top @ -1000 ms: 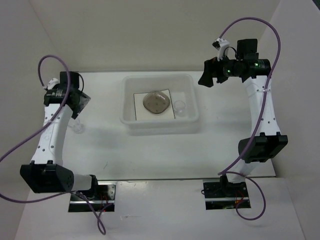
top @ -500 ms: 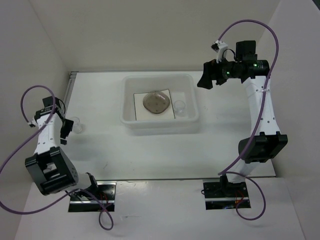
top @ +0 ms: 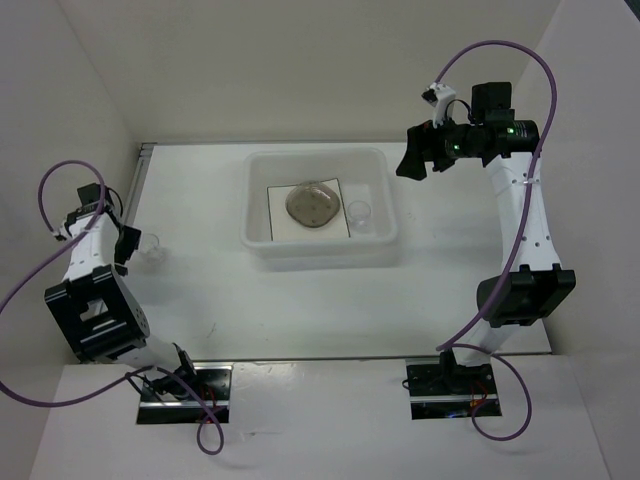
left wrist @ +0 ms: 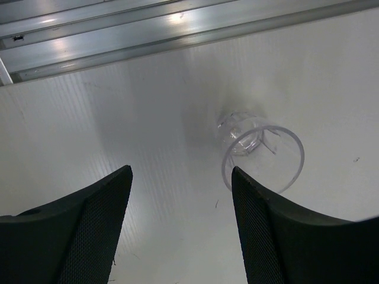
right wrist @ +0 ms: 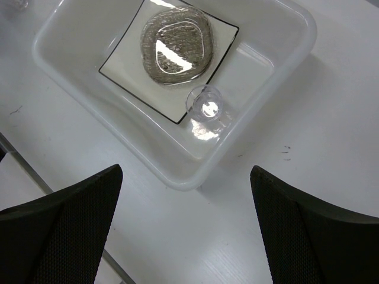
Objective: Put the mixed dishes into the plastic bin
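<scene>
At the left edge of the counter [top: 200, 290], the small clear cup [left wrist: 262, 157] sits just past the left fingers [left wrist: 95, 219] — spread, empty; right fingers [right wrist: 65, 231] spread too.

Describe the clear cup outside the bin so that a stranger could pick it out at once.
On the table, find the white bin in the middle, then look to the left edge, close by the left pincer. The small clear cup sits there in the open; its twin is inside the bin.
</scene>
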`<act>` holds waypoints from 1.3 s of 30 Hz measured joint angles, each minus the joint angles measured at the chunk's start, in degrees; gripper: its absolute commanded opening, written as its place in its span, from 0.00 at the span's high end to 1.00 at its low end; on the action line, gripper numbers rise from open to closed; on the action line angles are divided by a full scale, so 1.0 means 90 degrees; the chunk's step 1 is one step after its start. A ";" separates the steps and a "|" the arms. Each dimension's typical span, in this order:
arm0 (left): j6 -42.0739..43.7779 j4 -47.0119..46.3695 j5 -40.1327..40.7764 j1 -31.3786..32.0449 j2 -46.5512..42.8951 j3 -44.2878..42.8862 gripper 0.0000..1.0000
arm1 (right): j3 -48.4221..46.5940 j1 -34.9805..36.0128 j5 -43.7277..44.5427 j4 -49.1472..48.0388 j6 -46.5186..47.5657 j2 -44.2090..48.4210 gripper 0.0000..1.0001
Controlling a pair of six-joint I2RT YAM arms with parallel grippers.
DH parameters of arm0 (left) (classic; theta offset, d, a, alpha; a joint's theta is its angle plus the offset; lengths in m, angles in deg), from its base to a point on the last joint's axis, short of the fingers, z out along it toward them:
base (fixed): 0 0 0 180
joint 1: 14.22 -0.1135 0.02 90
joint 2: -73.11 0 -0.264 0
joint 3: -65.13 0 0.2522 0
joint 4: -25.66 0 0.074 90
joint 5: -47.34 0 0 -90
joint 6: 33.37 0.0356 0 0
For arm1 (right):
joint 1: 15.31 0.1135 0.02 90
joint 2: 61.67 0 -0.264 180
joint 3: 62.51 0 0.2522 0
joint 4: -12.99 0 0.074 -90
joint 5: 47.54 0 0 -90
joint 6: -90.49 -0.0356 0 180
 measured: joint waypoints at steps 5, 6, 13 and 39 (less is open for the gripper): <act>0.0287 -0.0245 -0.0289 0.0000 -0.0002 0.0000 0.25 | 0.0000 0.0000 0.0002 0.0005 0.0015 0.0000 0.07; 0.0335 -0.0311 -0.0372 0.0000 -0.0002 0.0000 0.25 | 0.0000 0.0000 0.0002 0.0007 0.0015 0.0000 0.07; 0.0641 -0.0763 -0.0716 0.0000 0.0386 -0.0041 0.25 | 0.0019 0.0000 0.0024 0.0015 0.0015 0.0000 0.07; 0.0486 -0.1549 -0.3344 0.1447 0.1158 -0.2871 1.00 | 0.0741 0.0000 0.0262 -0.0007 0.0005 0.0046 0.07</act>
